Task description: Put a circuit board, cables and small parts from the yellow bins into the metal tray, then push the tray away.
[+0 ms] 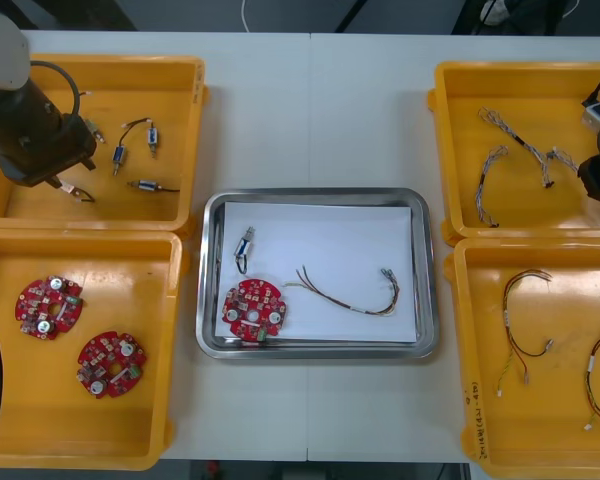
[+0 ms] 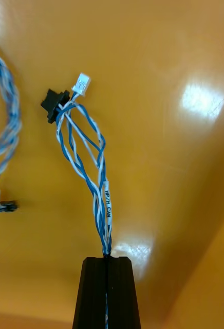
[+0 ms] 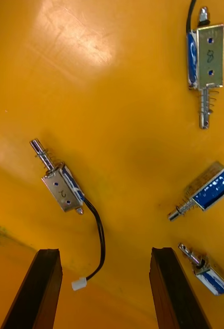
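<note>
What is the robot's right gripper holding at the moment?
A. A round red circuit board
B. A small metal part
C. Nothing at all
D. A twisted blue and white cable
D: in the right wrist view, the right gripper has its two black fingers shut on the middle of a twisted blue and white cable, which hangs over the floor of a yellow bin.
</note>
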You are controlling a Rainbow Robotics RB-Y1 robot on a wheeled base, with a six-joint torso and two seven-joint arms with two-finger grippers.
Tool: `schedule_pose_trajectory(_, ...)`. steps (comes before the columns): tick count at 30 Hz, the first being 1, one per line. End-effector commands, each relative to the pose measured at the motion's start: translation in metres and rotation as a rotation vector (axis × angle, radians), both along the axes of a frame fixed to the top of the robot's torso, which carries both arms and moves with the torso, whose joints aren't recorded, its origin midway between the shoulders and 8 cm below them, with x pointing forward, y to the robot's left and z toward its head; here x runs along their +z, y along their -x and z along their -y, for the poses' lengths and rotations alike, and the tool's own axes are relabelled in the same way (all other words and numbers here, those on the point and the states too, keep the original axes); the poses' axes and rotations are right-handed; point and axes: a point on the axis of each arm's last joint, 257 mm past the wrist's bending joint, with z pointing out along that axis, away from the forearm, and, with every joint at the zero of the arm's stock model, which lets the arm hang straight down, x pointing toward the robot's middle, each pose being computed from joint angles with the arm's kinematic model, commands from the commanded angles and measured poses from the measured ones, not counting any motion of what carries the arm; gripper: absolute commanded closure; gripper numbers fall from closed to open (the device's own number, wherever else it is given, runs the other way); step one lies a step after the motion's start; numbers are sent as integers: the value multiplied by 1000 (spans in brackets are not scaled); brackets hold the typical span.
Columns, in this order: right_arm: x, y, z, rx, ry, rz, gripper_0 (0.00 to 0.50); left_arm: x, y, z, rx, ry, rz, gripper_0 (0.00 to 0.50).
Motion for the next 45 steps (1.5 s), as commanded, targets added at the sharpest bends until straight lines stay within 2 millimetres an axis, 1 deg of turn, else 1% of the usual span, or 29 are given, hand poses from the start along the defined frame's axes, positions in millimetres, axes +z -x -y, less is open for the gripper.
schedule_pose_trajectory(1, 38, -2, -18, -25, -14, 25, 500, 38, -16, -28, 74, -33, 80, 0)
schedule_pose_trajectory(2, 43, 0, -20, -25, -15, 24, 500, 37, -16, -32, 78, -39, 80, 0)
schedule_pose_trajectory(5, 66, 11, -29, -11, -2, 9, 500, 31, -20, -35, 77, -60, 81, 0)
schedule_pose_trajectory(6, 69, 13, -30, -8, 1, 4, 500, 30, -21, -36, 79, -60, 83, 0)
schedule_pose_trajectory(8, 83, 23, -35, -3, 10, -11, 500, 26, -24, -39, 83, -58, 93, 0)
schedule_pose_trajectory(9, 85, 26, -36, -1, 11, -16, 500, 26, -25, -39, 84, -58, 95, 0)
schedule_pose_trajectory(13, 101, 46, -46, 8, 21, -58, 500, 22, -30, -42, 83, -62, 106, 0)
schedule_pose_trajectory(14, 104, 50, -48, 13, 26, -62, 500, 18, -29, -43, 84, -65, 100, 0)
schedule_pose_trajectory(17, 120, 47, -50, 17, 46, -13, 500, 12, -31, -46, 88, -72, 100, 0)
schedule_pose_trajectory(28, 159, 39, -65, 51, 80, 105, 500, -7, -30, -55, 96, -95, 75, 0)
schedule_pose_trajectory(31, 167, 38, -74, 82, 94, 130, 500, -10, -32, -56, 97, -95, 85, 0)
schedule_pose_trajectory(35, 170, 37, -100, 162, 106, 151, 500, -12, -34, -58, 97, -92, 89, 0)
schedule_pose_trajectory(36, 172, 38, -107, 184, 111, 162, 500, -12, -34, -57, 94, -90, 89, 130)
schedule_pose_trajectory(37, 173, 39, -110, 196, 112, 167, 500, -12, -34, -57, 96, -89, 89, 232)
schedule_pose_trajectory(38, 172, 40, -119, 223, 113, 172, 500, -12, -34, -55, 93, -86, 88, 472)
schedule_pose_trajectory(39, 171, 41, -127, 249, 113, 174, 500, -12, -34, -56, 93, -85, 89, 500)
schedule_pose_trajectory(45, 169, 51, -165, 372, 137, 196, 500, -12, -33, -55, 88, -85, 87, 500)
